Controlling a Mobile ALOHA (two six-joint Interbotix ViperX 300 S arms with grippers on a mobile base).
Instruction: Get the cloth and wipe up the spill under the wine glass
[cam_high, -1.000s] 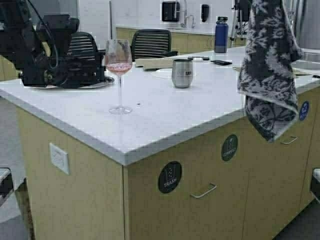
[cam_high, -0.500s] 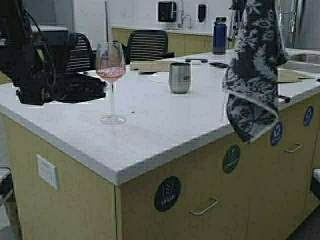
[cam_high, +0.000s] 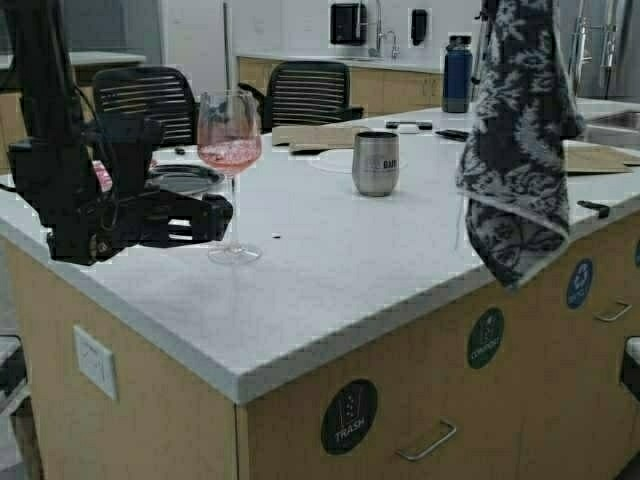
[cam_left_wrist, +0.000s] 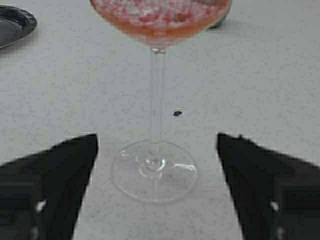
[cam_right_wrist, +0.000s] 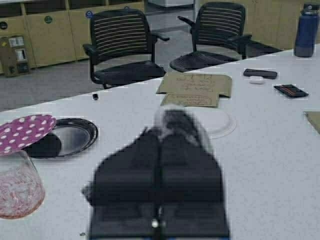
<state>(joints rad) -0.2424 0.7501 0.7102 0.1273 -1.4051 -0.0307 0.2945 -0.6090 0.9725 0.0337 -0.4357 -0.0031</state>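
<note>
1. In the high view, you are bringing the left gripper (cam_high: 222, 208) in low over the white counter (cam_high: 380, 250), right beside the stem of the wine glass (cam_high: 230, 170). The glass is standing upright near the counter's left side with pink liquid in its bowl. Your right arm is holding the cloth (cam_high: 518, 140) high on the right, its dark patterned length hanging past the counter edge, well apart from the glass. A steel tumbler (cam_high: 376, 163) is standing farther back, between the two.

2. In the left wrist view, the fingers (cam_left_wrist: 60, 185) are standing wide apart, one on each side of the glass's foot, touching nothing. The stem is sitting roughly midway between them, so you are lined up well. Close on the stem above the foot, not on the foot itself, and squeeze gently; thin glass will likely slip or tip if you catch it off-centre. Lift straight up so the liquid is not sloshing. A small dark speck (cam_left_wrist: 177, 113) is lying on the counter beyond the foot; I cannot make out a clear puddle under the glass.

3. In the right wrist view, the right gripper (cam_right_wrist: 159, 165) is clamped together on the cloth's top edge. Keep that grip firm and bring the cloth across only once the glass is clear of the spot.
</note>
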